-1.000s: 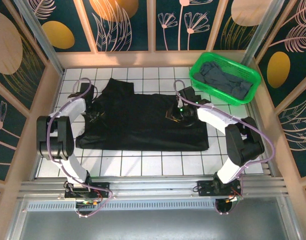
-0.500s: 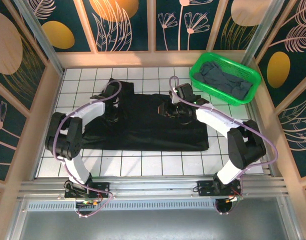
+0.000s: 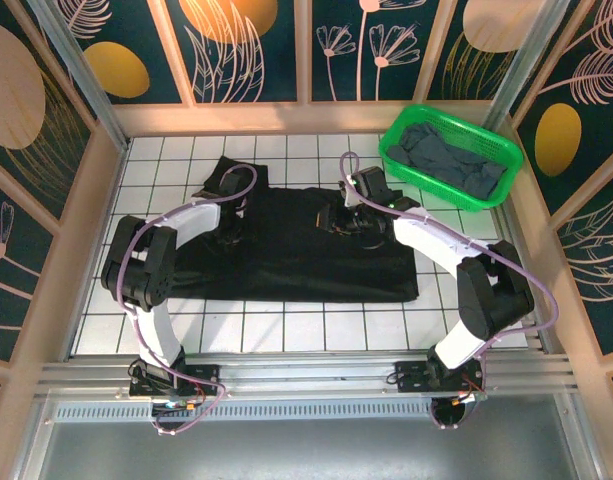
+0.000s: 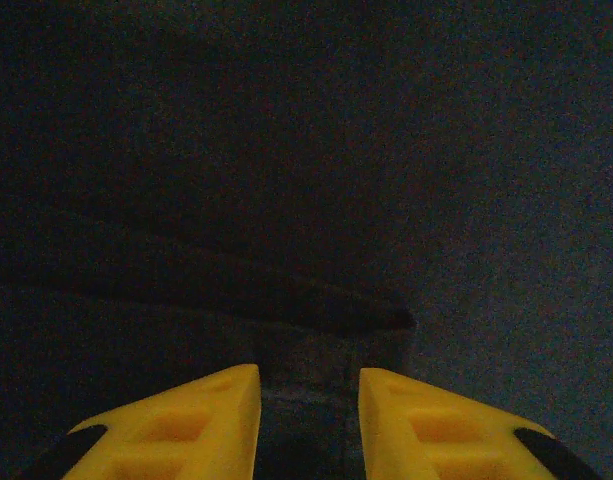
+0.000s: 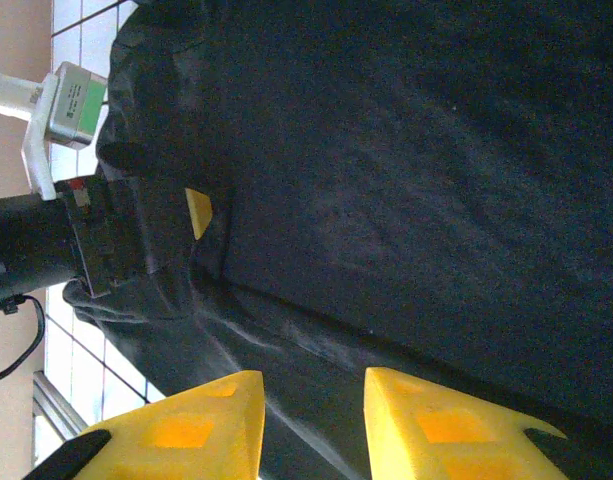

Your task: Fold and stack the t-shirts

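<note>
Where the black shirt (image 3: 306, 262) lies spread on the worktop (image 3: 286, 330), left tool (image 4: 308, 375) nips a sleeve fold in near-closed jaws, likely to tuck it inward; right tool (image 5: 311, 378) hovers over the shirt, slightly parted, grip unclear, probably waiting.

White arms (image 3: 426, 235), black joints (image 3: 491, 290) (yellow claws (image 4: 308, 420))

The t-shirt (image 3: 296, 255) lies spread on the table (image 3: 286, 330), at its middle. The basket (image 3: 394, 165) stands on the table's corner at 2 o'clock from it, just beside it, with a second t-shirt (image 3: 451, 155) inside. The left gripper (image 3: 231, 222) sits on the spread t-shirt at 10 o'clock from its centre. The right gripper (image 3: 336, 222) is at 1 o'clock. The arm bases are at 6 o'clock.
</note>
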Robot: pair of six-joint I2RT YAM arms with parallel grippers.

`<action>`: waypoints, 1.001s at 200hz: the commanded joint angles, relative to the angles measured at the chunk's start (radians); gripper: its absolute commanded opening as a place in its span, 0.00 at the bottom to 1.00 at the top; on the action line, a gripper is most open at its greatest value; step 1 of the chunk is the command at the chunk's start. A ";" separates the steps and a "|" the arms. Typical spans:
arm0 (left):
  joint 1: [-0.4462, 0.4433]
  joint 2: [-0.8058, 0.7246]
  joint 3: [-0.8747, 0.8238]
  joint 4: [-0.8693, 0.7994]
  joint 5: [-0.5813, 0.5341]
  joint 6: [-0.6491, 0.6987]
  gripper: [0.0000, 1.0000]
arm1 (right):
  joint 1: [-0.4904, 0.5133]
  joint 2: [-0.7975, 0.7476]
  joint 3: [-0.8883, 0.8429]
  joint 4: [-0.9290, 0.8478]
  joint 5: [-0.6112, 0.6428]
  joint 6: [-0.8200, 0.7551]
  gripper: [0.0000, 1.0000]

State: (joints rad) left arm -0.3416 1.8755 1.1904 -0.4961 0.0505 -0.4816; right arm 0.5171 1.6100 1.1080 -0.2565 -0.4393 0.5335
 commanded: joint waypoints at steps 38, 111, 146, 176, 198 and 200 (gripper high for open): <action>-0.035 0.039 0.015 0.028 0.010 0.047 0.25 | 0.000 -0.027 -0.004 0.013 0.006 0.011 0.32; -0.054 0.039 0.025 -0.001 -0.055 0.053 0.00 | -0.003 -0.029 -0.004 0.014 0.009 0.013 0.32; -0.083 -0.005 0.055 -0.047 -0.125 0.051 0.00 | -0.004 -0.031 -0.008 0.014 0.008 0.013 0.32; -0.113 -0.021 0.072 -0.092 -0.162 0.047 0.00 | -0.005 -0.030 -0.011 0.016 0.008 0.014 0.32; -0.134 -0.025 0.082 -0.114 -0.193 0.049 0.00 | -0.006 -0.027 -0.010 0.018 0.005 0.014 0.32; -0.136 -0.027 0.083 -0.115 -0.197 0.049 0.00 | -0.006 -0.027 -0.009 0.017 0.005 0.014 0.32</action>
State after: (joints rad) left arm -0.4534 1.8843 1.2385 -0.5491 -0.0895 -0.4736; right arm 0.5163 1.6096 1.1049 -0.2569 -0.4389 0.5365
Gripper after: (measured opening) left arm 0.043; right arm 0.318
